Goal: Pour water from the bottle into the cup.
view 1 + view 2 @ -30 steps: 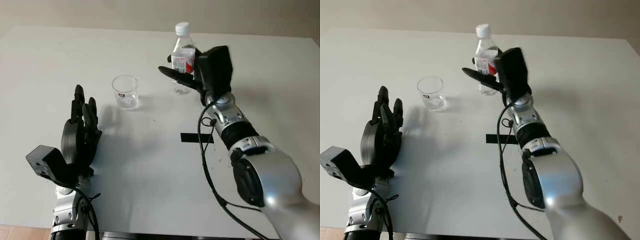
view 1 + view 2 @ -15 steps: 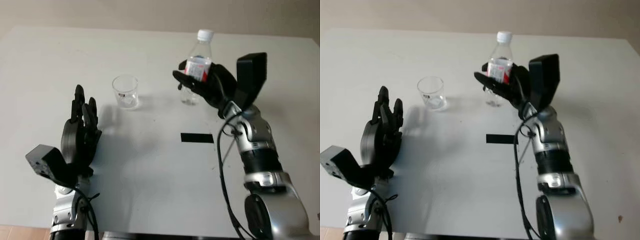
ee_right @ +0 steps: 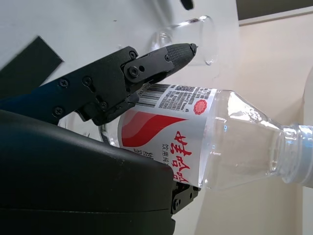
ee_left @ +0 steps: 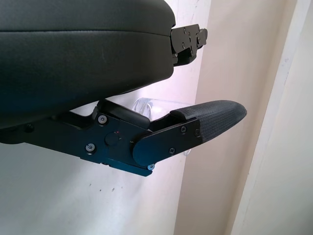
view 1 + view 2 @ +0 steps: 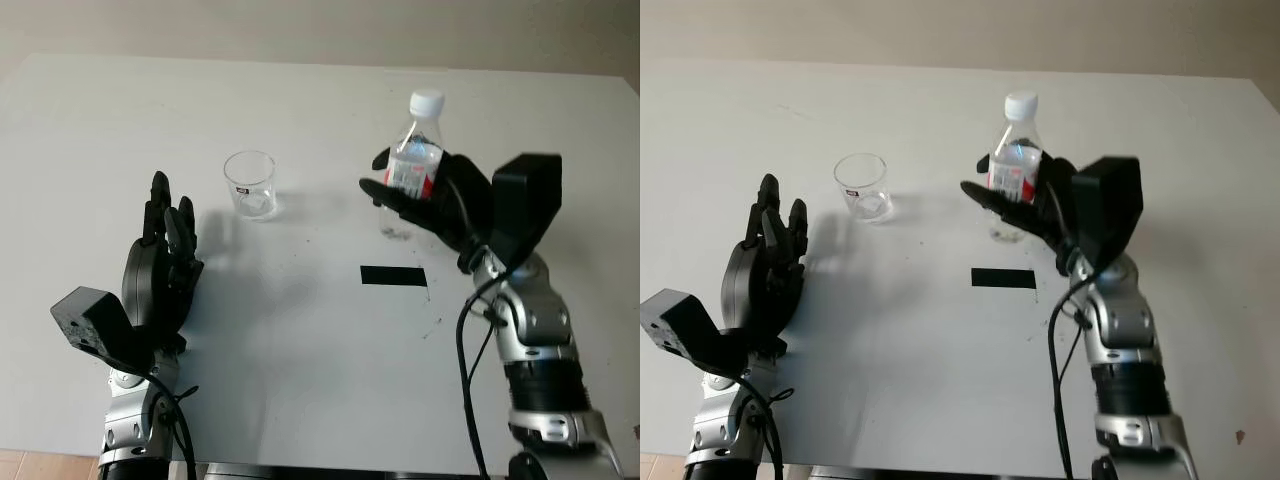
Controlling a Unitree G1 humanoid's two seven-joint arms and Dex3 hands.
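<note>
The right hand has its fingers clenched round the capped, upright bottle, lifted off the worktop, with the cup well apart beyond the fingertips, nearer the open left hand.

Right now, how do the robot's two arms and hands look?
Both hands, the left hand and the right hand, are black with segmented fingers. Each wrist carries a black box-shaped camera. The forearms are silver metal with black bands, and black cables run loosely along them.
</note>
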